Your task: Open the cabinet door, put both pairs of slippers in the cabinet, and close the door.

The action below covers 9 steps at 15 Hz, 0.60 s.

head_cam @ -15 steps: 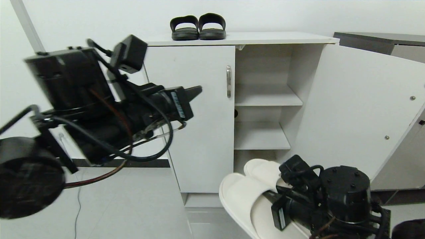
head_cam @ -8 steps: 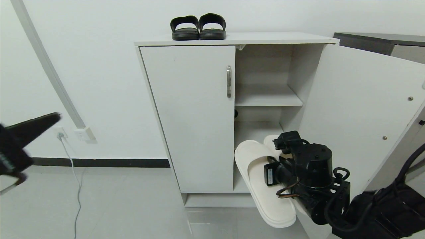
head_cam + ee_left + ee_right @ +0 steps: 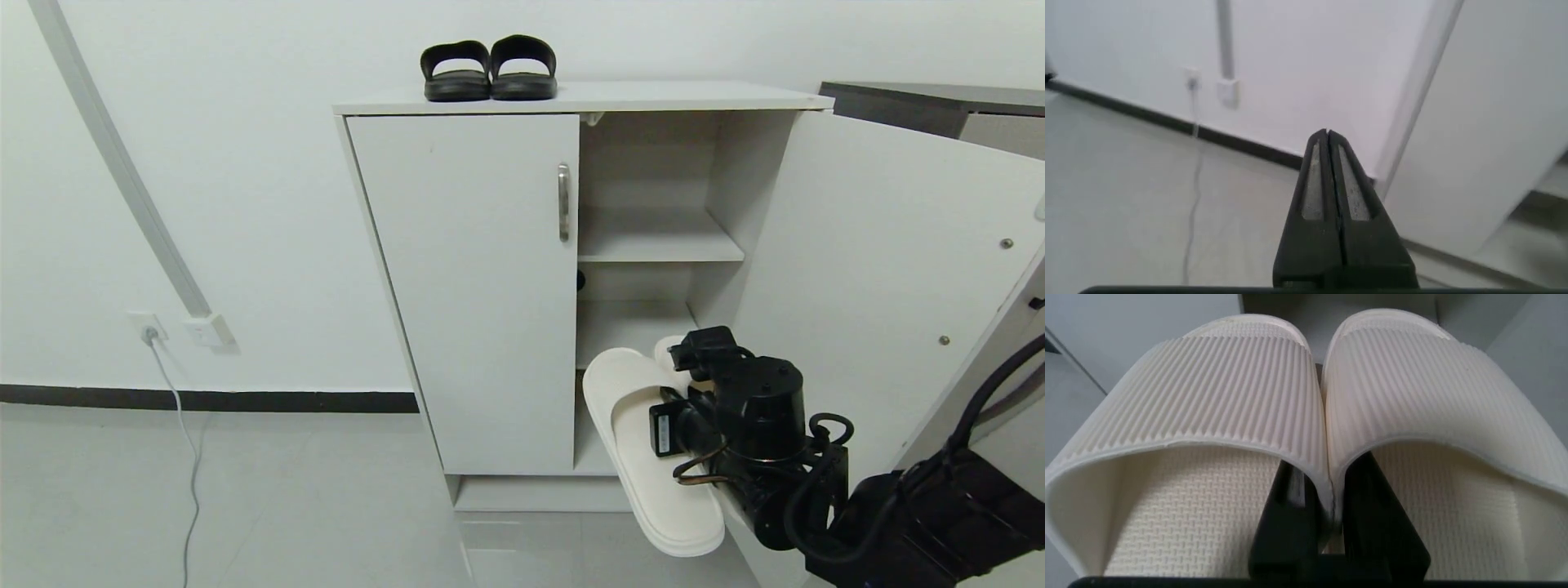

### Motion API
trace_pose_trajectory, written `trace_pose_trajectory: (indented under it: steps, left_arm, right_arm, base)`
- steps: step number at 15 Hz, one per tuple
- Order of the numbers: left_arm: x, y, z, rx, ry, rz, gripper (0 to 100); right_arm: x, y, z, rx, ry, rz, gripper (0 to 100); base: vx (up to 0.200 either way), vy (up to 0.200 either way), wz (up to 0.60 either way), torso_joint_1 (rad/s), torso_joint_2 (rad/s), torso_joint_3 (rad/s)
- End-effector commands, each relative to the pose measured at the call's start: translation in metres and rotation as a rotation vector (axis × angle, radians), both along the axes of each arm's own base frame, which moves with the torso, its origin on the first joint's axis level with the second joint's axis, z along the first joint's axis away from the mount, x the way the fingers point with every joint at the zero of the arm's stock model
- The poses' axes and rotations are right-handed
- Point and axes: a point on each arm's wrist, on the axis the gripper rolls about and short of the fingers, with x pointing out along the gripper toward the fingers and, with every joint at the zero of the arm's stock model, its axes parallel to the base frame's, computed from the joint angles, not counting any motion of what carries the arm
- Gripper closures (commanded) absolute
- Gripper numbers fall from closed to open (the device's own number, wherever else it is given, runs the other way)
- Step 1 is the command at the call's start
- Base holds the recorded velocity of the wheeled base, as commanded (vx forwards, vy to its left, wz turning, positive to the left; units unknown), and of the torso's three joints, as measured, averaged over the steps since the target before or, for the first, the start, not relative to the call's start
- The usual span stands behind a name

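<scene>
- The door-opening step is judged done: the white laminate cabinet (image 3: pixel 653 96) has its right-hand door (image 3: pixel 865 269) swung wide at 3 o'clock in the head view. The left-hand door (image 3: pixel 473 286), with its metal bar handle (image 3: pixel 562 202), is shut.
- The pair of white ribbed foam slippers (image 3: pixel 637 425) is held at about 5 o'clock, toes aimed into the opening, just below the front of the middle shelf (image 3: pixel 629 327).
- Whether the toes have crossed the threshold cannot be told.
- The right gripper (image 3: pixel 1327 498) is clamped on the two adjoining inner strap edges, so both slippers are carried in one pinch (a narrow hold, judged prone to tilt).
- The left gripper (image 3: pixel 1327 143) is seen with its fingers pressed flat together and nothing between them, over the grey floor (image 3: pixel 1127 204) beside the cabinet.
- The pair of black rubber slide slippers (image 3: pixel 488 69) sits side by side on the cabinet top at 12 o'clock, not yet handled.
- Stowing the first pair is taken to be the step in hand.
- For the next move, the white slippers would need to be pushed deeper toward 11 o'clock, kept clear of the shut door's edge and the shelf front. They would then be levelled so the soles rest on a board before the fingers are parted.
- After that, the black pair and the door closing remain.
</scene>
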Motion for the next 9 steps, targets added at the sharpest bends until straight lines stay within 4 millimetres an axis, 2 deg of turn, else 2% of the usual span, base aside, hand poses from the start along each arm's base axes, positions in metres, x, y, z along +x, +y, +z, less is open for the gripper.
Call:
trace_pose_trajectory:
  steps: [1, 4, 7, 9]
  left_arm:
    - [-0.011, -0.001, -0.051, 0.020, -0.031, -0.001, 100]
    - [-0.007, -0.003, -0.060, 0.039, -0.038, -0.125, 100]
    - [-0.006, -0.009, -0.065, 0.062, 0.011, -0.395, 100]
    - [-0.006, -0.009, -0.064, 0.077, 0.007, -0.401, 100]
  right_arm:
    - [0.000, 0.000, -0.001, -0.001, 0.001, 0.001, 100]
    - [-0.001, 0.000, -0.002, -0.003, 0.005, 0.002, 100]
    - [-0.001, 0.000, -0.005, -0.010, 0.011, 0.004, 100]
    - [0.000, 0.001, -0.007, -0.013, 0.015, 0.005, 100]
  base:
    - [0.000, 0.000, 0.00, 0.000, 0.00, 0.000]
    - [0.000, 0.000, 0.00, 0.000, 0.00, 0.000]
    - [0.000, 0.000, 0.00, 0.000, 0.00, 0.000]
    - [0.000, 0.000, 0.00, 0.000, 0.00, 0.000]
